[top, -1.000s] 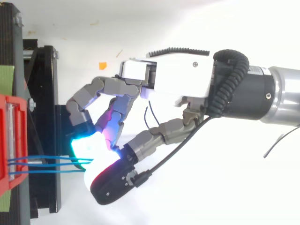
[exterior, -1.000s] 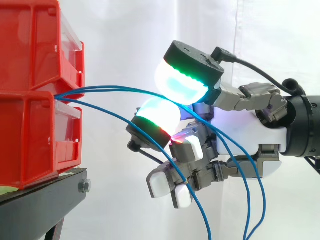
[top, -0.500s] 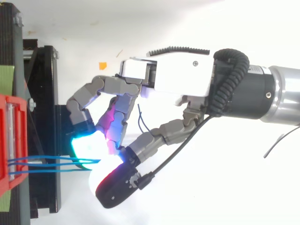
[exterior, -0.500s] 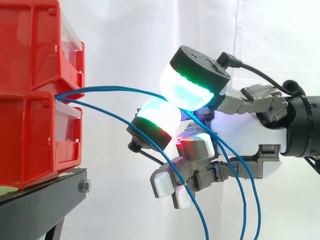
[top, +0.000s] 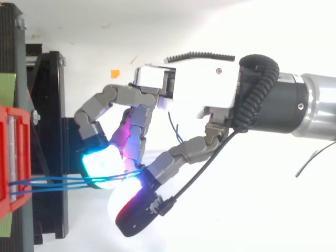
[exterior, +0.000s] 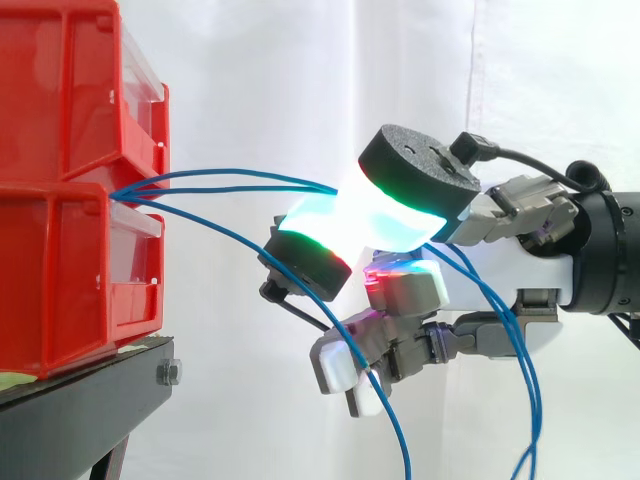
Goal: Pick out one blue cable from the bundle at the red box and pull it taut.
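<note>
The hand (exterior: 500, 275) reaches in from the right, its two big glowing pads (exterior: 385, 215) pressed together on the upper blue cables (exterior: 240, 180). These leave the seam between the stacked red bins (exterior: 60, 250) and arc across open air into the pinch. The third blue cable (exterior: 235, 240) starts at the same seam, sags lower, crosses the curled lower fingers (exterior: 345, 365) and drops to the bottom edge. Behind the pinch the cables loop down slack. Between the bins' front edge and the fingertips lies free space before the white curtain (exterior: 300, 70). The black stand (exterior: 95, 395) ends under the bins, well apart from the hand.
</note>
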`<action>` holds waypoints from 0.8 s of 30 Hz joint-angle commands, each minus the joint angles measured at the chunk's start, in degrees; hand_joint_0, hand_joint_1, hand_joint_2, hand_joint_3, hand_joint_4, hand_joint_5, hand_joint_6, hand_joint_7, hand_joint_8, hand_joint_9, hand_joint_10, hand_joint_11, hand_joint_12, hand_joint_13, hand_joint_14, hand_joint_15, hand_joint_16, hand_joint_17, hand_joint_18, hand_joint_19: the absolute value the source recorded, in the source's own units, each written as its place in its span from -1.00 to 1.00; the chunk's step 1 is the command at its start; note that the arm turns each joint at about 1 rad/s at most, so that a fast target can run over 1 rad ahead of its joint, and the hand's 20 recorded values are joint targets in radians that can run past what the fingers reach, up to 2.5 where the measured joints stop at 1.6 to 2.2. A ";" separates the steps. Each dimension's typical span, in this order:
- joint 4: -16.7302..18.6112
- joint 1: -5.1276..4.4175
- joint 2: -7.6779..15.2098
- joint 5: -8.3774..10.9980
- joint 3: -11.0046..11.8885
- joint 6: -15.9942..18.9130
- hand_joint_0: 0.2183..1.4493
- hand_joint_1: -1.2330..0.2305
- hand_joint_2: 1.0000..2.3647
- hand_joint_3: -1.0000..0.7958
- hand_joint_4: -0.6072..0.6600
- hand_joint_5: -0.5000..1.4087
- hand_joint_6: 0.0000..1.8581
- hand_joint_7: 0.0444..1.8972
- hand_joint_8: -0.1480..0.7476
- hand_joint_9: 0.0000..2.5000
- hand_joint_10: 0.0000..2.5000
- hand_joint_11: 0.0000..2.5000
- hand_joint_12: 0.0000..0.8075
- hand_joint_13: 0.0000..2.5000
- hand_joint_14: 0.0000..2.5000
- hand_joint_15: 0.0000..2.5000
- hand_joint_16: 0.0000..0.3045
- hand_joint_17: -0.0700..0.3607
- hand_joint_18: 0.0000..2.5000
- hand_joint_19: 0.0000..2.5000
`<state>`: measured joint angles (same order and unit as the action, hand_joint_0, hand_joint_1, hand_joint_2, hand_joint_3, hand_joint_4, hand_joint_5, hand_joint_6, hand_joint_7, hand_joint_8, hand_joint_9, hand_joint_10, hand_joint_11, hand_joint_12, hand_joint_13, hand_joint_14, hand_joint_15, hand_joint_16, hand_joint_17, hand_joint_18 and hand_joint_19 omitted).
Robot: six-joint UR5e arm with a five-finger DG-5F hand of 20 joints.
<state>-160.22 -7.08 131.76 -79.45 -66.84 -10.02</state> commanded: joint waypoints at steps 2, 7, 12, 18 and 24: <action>0.00 -0.04 -0.01 0.00 0.05 0.00 -0.52 -0.58 -1.00 -0.44 -0.06 -0.55 -0.02 0.23 -0.09 0.18 -0.98 -0.40 -0.21 -0.12 -0.99 -0.63 -0.69 -0.19 -0.28 -0.49; 0.00 0.05 -0.01 0.00 0.05 0.00 -0.62 -0.53 -1.00 -0.44 0.03 -0.56 -0.05 0.22 -0.05 0.16 -0.98 -0.41 -0.16 -0.12 -0.99 -0.65 -0.66 -0.14 -0.27 -0.50; 0.00 0.05 0.08 0.00 0.05 0.09 -0.69 -0.42 -1.00 -0.44 0.05 -0.56 -0.06 0.17 -0.05 0.15 -0.98 -0.44 -0.10 -0.12 -0.99 -0.65 -0.63 -0.08 -0.25 -0.51; -0.09 0.05 0.08 0.00 0.13 0.09 -0.66 -0.11 -1.00 -0.44 0.04 -0.56 -0.08 0.13 -0.05 0.14 -0.98 -0.44 -0.09 -0.12 -0.99 -0.65 -0.62 -0.07 -0.26 -0.49; -0.26 0.05 -0.01 0.00 0.31 0.09 -0.43 -0.21 -0.97 -0.09 -0.02 -0.56 -0.08 0.23 -0.07 0.12 -0.98 -0.42 -0.15 -0.14 -0.98 -0.62 -0.65 -0.12 -0.31 -0.44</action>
<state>-160.38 -7.05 131.75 -79.45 -66.65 -9.93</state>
